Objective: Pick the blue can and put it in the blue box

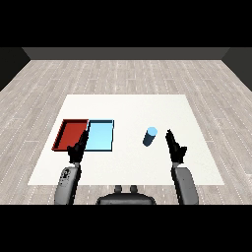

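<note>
The blue can (149,136) stands upright on the white table, right of the middle. My right hand (175,146) is a short way to the can's right, apart from it, with its fingers straight and holding nothing. The light blue tray (101,136) lies left of the can with nothing in it. My left hand (78,148) hovers at the front edge of the trays, over the seam between the red and blue one, fingers straight and holding nothing.
The red tray (70,134) lies against the blue tray's left side. The white table (128,108) stretches behind the trays and the can, with a wooden floor around it.
</note>
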Motion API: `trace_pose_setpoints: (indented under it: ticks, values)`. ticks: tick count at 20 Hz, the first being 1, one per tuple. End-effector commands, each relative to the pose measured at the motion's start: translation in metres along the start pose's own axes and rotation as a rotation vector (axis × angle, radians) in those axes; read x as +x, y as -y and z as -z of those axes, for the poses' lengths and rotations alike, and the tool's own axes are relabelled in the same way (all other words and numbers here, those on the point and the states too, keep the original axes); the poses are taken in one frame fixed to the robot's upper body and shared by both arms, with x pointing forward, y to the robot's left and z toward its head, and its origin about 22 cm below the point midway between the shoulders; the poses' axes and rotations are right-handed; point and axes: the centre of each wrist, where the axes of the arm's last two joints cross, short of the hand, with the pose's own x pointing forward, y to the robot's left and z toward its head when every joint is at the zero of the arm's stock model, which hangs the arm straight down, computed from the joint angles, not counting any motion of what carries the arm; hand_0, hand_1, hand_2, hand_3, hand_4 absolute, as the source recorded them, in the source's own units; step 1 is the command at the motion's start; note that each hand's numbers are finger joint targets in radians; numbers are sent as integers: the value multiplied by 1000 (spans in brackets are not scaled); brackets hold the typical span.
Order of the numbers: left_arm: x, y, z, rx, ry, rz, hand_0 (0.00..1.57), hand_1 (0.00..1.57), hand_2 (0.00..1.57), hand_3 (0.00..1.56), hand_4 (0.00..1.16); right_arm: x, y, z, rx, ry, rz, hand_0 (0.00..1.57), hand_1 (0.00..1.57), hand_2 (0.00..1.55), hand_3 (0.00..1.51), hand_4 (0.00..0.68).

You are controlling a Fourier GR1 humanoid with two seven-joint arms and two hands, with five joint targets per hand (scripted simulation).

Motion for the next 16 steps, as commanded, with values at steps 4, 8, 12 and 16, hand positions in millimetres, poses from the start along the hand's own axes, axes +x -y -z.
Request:
trace_pose_setpoints:
  ticks: [4,8,12,16]
  values:
    - [1,3,0,-15,13,15,0,0,0,0,0,8,45,39,11,24,-15,0,0,0,0,0]
    - [41,15,6,12,434,-138,0,0,0,0,0,37,37,52,105,306,163,0,0,0,0,0]
    - [24,0,-7,15,477,-157,0,0,0,0,0,18,57,48,152,336,208,0,0,0,0,0]
    - [3,1,-6,5,483,-158,0,0,0,0,0,11,76,59,123,346,213,0,0,0,0,0]
